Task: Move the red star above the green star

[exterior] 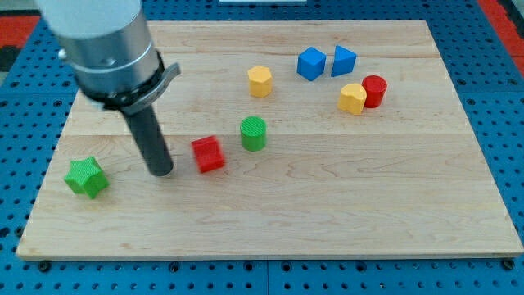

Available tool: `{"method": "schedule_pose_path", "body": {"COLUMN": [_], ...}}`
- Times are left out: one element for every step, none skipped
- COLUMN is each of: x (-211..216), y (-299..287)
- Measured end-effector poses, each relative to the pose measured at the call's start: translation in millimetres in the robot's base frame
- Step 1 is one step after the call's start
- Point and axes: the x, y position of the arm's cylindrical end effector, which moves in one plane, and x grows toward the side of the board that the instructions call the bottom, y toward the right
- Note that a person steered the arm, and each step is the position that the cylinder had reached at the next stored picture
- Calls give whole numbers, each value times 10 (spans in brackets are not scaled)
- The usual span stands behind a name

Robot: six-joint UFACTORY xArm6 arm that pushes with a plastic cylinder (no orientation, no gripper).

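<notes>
The red star (208, 153) sits on the wooden worktop (327, 213) a little to the view's left of centre, and its points are hard to make out, so it reads almost as a chunky cube. The dark rod's tip (162, 173) stands just beside it on the view's left, apart from it by a narrow gap as far as I can tell. There are no jaws on this arm to open or close; the rod holds nothing and can only push.

The green star (86, 177) lies well away toward the view's left edge, slightly lower in the view than the red one. So the job looks barely begun: the red star has yet to travel leftward and end up at the view's top side of the green star. With the tip on the red star's left, I would judge it poorly placed for that push; it probably needs to come round to the right side first.

Just beside the red star, up and to the right, is a green cylinder (254, 133). Farther up are a yellow hexagon block (259, 81), a blue cube (311, 63) touching a blue triangular block (343, 61), and another yellow block (353, 98) against a red cylinder (374, 90).

The arm's grey housing (102, 41) is cut off at the view's top and hides part of the worktop behind it
</notes>
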Motion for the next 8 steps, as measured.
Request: {"method": "schedule_pose_path", "body": {"x": [353, 395, -40, -116, -122, -130, -361, -656], "y": [25, 902, 1034, 50, -277, 904, 847, 344]}}
